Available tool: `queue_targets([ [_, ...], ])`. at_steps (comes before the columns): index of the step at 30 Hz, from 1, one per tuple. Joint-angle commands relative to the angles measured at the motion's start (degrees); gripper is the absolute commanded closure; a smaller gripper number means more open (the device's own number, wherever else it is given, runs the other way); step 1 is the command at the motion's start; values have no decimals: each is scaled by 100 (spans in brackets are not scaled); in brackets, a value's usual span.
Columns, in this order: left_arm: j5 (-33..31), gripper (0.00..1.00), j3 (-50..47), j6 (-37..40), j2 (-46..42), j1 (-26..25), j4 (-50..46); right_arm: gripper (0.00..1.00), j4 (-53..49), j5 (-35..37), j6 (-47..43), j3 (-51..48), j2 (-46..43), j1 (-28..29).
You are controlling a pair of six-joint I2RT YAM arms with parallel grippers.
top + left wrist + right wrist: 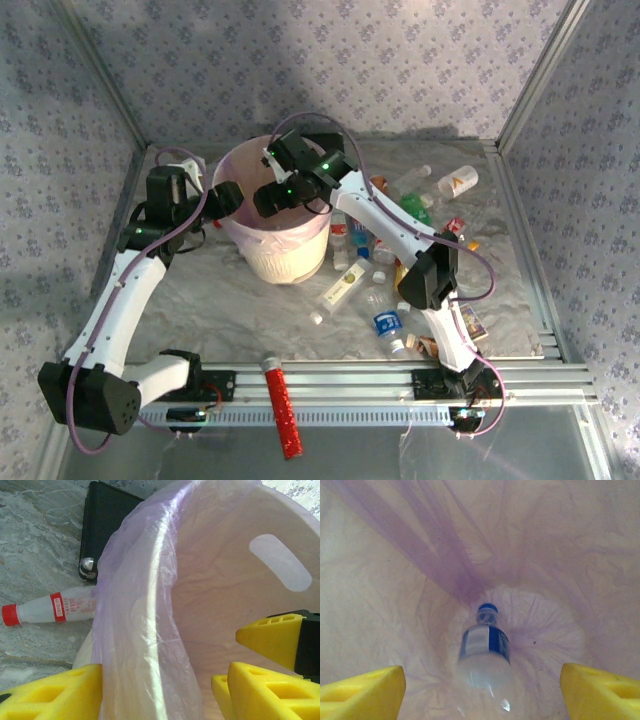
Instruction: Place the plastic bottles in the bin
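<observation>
The right gripper (pixel 482 672) hangs over the mouth of the bin (pixel 288 258), which stands toward the far edge of the table (pixel 200 300), left of centre. Its yellow fingers (pixel 365 690) are spread wide, nothing between them. Below, a blue-capped bottle (pixel 485 647) is down inside the lilac liner (pixel 420 555), cap pointing away: let go, I'd say.

The left gripper (pixel 160 675) straddles the bin's left rim, one finger outside, one inside, held open around wall and liner.

To finish this well, hold the right fingers wide and rise straight up so nothing snags the loose liner. The left side should stay put until that arm is clear.

The other plastic bottles (pixel 345 288) lie scattered across the table's right half. A red-capped bottle (pixel 50 611) lies on the table just beside the bin.

Hard to call: the blue-capped bottle's near end is blurred, so landed or mid-fall, I cannot tell. A dark flat slab (pixel 107 525) beyond the rim is cut off and I can't identify it.
</observation>
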Motion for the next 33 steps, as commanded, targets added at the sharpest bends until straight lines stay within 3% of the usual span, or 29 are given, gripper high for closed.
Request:
queue_targets([
  [1, -60, 34, 9, 110, 48, -63, -102, 15, -219, 103, -118, 198, -35, 46],
  [6, -67, 34, 28, 125, 50, -66, -117, 13, -254, -6, -241, 422, -239, 65],
  [9, -86, 34, 36, 143, 45, -62, -136, 4, -297, -40, -277, 524, -524, 78],
  [18, -115, 34, 70, 178, 68, -62, -152, 1, -761, 636, -239, 303, -1684, -96],
  [23, -144, 34, 76, 220, 50, -62, -190, 1, -775, 859, 110, -935, -2697, -791],
  [33, -181, 34, 113, 291, 26, -66, -252, 3, -1397, 893, 837, -4386, -4623, -3209],
])
